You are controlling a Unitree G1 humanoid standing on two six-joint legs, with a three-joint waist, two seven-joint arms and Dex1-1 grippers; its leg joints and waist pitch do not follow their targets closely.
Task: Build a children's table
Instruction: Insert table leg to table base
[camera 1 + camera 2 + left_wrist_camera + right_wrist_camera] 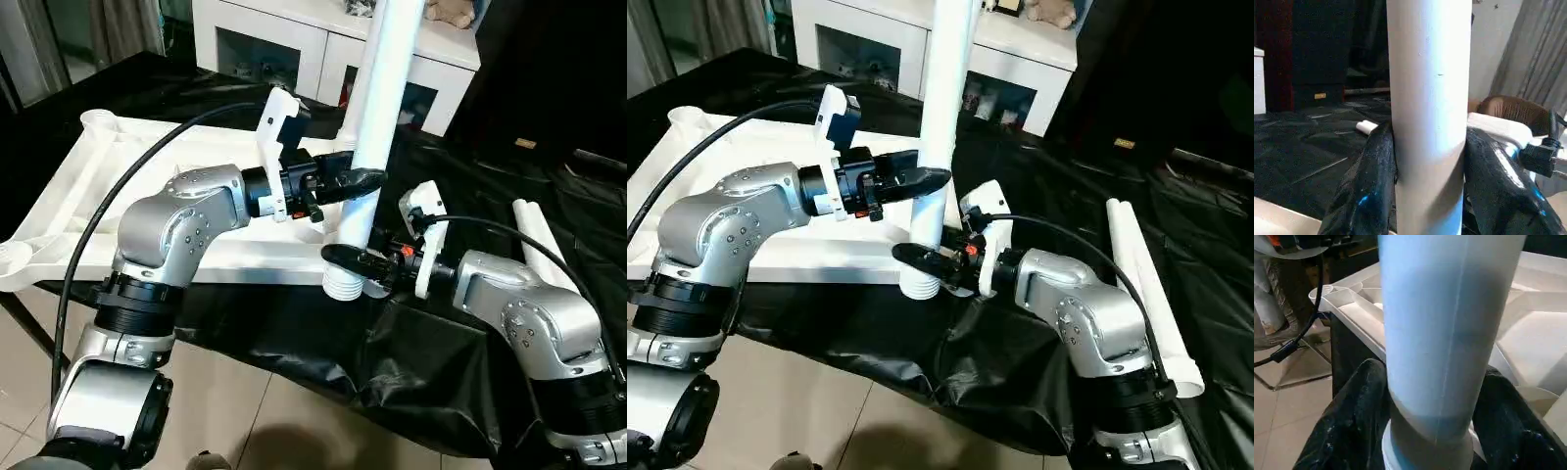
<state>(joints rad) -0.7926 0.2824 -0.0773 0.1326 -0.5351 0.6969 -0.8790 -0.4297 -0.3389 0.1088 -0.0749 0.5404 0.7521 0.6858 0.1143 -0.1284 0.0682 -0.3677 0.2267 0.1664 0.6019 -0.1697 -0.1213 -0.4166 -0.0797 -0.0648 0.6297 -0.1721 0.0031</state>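
Note:
One white tapered leg [377, 108] of the children's table stands nearly upright. Its ribbed lower end [343, 284] is at the front right corner of the upturned white table top [118, 166]. My left gripper [367, 181] is shut on the leg partway up, with a black finger [1366, 186] pressed on either side. Lower down, just above the ribbed end, my right gripper [345, 259] is shut on the same leg, and its fingers [1352, 421] flank the tube. Whether the end sits in a corner socket is hidden.
More white legs [1141, 284] lie on the black sheet [411, 352] to the right. A white cabinet [294, 39] stands behind the work. The sheet hangs over the front edge above a tiled floor [245, 411].

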